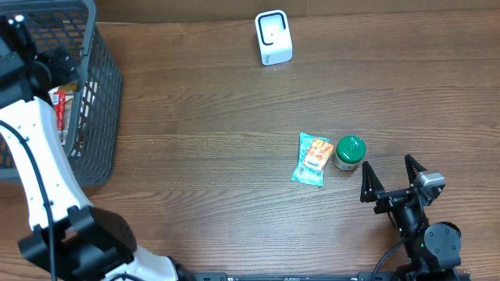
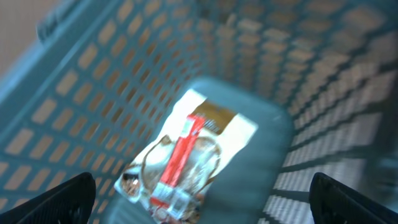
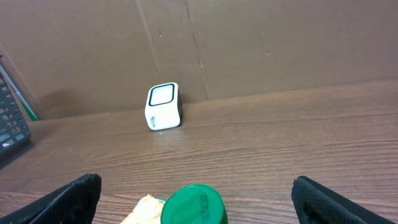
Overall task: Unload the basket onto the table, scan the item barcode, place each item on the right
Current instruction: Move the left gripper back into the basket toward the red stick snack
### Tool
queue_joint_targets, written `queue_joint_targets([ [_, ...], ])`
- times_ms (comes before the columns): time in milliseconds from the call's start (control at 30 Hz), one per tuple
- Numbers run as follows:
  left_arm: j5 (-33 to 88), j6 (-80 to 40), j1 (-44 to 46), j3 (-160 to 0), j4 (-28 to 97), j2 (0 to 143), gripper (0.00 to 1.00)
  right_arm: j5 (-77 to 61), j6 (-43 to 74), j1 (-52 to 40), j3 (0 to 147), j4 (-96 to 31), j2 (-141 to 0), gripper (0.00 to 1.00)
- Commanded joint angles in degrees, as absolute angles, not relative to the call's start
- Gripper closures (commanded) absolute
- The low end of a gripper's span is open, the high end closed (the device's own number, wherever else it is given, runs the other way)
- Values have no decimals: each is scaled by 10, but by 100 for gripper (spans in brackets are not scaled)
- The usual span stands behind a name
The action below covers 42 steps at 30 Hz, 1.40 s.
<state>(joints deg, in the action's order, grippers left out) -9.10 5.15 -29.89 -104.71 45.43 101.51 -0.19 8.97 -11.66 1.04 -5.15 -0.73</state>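
My left gripper (image 2: 202, 196) hangs open inside the grey mesh basket (image 2: 93, 74), right above a clear snack packet with a red stripe (image 2: 183, 158) that lies loose on the basket floor. In the overhead view this packet (image 1: 58, 105) shows through the mesh under my left arm. The white barcode scanner (image 1: 273, 37) stands at the table's far edge. A green-lidded jar (image 1: 349, 151) and an orange-and-blue snack packet (image 1: 312, 158) lie side by side just ahead of my open right gripper (image 1: 387, 168). In the right wrist view the jar's lid (image 3: 193, 205) sits between the spread fingers, untouched.
The basket (image 1: 105, 86) fills the far left corner of the table. A brown cardboard wall (image 3: 261, 43) rises behind the scanner (image 3: 163, 106). Bare wooden tabletop (image 1: 203, 117) lies between basket, scanner and the two items.
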Motion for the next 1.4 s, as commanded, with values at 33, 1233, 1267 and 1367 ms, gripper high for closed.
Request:
queue_joint_targets([
  [33,-42,66,-344,-1049,454,1042,0,-5,90,-116,5,-48,-2,0],
  [1233,11,167,-392,-1046,436,1333,3,-5,90,-116,5,-48,-2,0],
  [1267,11,167,-392,-1046,437,1334,8,-5,90,-116,5,-48,-2,0],
  [1367,11,167,-393,-1044,437,1334,29,-5,90,-116,5,-48,-2,0],
])
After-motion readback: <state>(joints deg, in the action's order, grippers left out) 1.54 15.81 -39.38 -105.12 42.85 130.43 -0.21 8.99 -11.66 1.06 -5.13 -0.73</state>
